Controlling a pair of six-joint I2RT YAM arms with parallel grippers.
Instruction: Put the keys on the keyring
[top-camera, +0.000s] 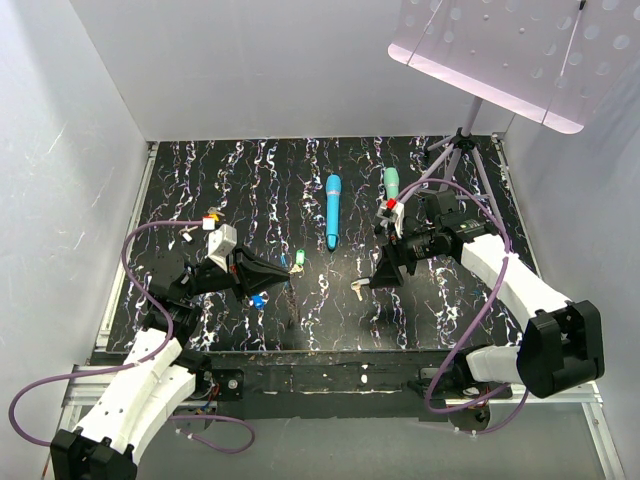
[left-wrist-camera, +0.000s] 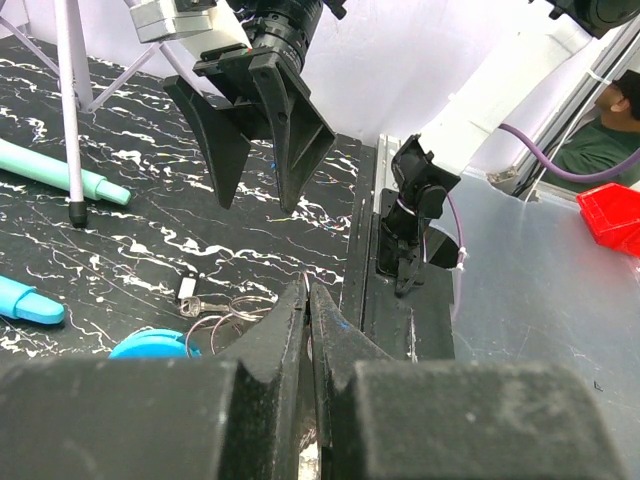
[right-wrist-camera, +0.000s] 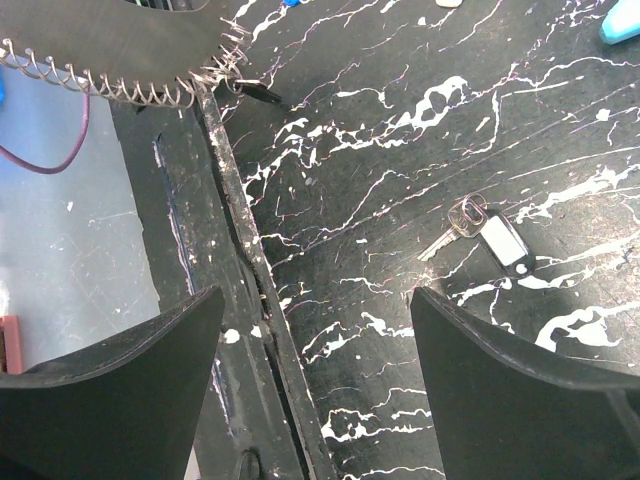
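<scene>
My left gripper (top-camera: 287, 275) is clenched, its fingers pressed flat together with no gap between them. It sits high over the near left part of the black marbled table (top-camera: 250, 180). The keyring (top-camera: 258, 299) lies just on the near side of it. From my left wrist I see its blue band (left-wrist-camera: 150, 345) just left of my fingers, and its thin wire loops (left-wrist-camera: 238, 312) run up to the tips. I cannot tell whether a loop is pinched there or only touches them.

My right gripper (top-camera: 388, 280) is released and grips nothing. Its jaws are spread wide and point down above the table, near the middle. A tagged key (right-wrist-camera: 480, 232), silver with a pale tag and a small ring, lies flat on the table close to that gripper, apart from the keyring. A green key (top-camera: 299, 257) lies just beyond my left fingertips, on the far side.

Farther back lie a blue wand (top-camera: 332, 210) and a teal wand (top-camera: 391, 182), well apart from the keys. A tripod (top-camera: 460, 140) stands at the far right.
</scene>
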